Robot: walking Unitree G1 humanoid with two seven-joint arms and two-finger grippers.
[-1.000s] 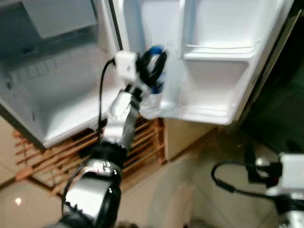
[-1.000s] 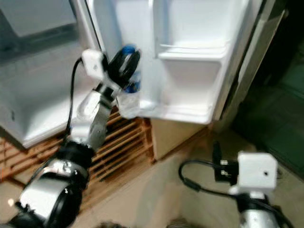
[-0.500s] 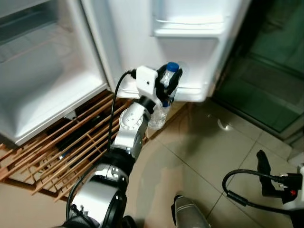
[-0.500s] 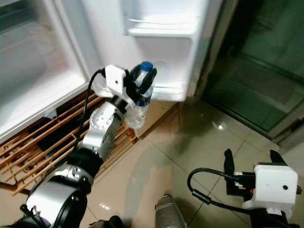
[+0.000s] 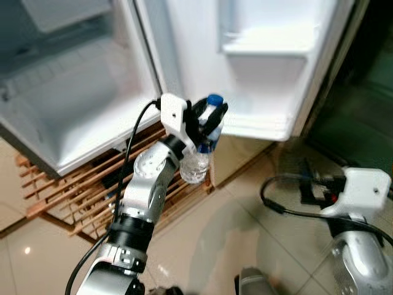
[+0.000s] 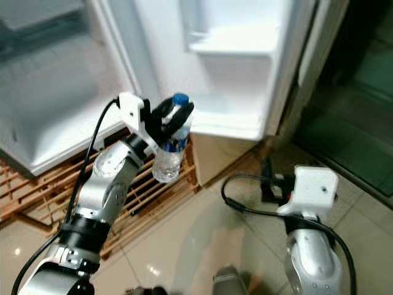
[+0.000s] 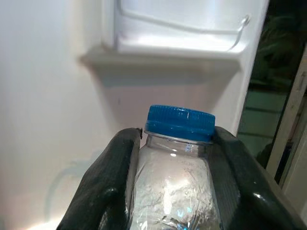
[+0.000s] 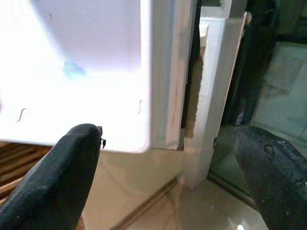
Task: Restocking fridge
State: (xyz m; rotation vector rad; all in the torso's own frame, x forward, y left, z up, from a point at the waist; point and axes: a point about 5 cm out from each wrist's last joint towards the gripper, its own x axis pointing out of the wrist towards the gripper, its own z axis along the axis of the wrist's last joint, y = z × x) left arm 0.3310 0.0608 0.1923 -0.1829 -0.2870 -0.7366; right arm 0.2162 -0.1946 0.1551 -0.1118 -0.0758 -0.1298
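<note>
My left gripper [image 5: 207, 121] is shut on a clear water bottle [image 5: 199, 157] with a blue cap [image 7: 180, 122], held upright just in front of the lowest shelf [image 5: 255, 120] of the open white fridge door [image 5: 202, 43]. In the left wrist view both black fingers [image 7: 108, 184] clamp the bottle neck, with a door shelf [image 7: 163, 50] above and beyond it. My right arm [image 6: 310, 203] hangs low at the right; its gripper [image 8: 168, 177] is open, pointing at the door's lower edge [image 8: 120, 139].
The fridge's white interior [image 5: 73, 104] stands open at the left above a wooden slatted pallet [image 5: 80, 196]. Glossy beige floor tiles [image 5: 202, 246] lie below. A dark green glass doorway [image 5: 362, 110] is at the right.
The camera has shifted, so the fridge sits differently in view. My left gripper still holds the bottle by the door's lowest shelf. The right arm has hardly moved.
</note>
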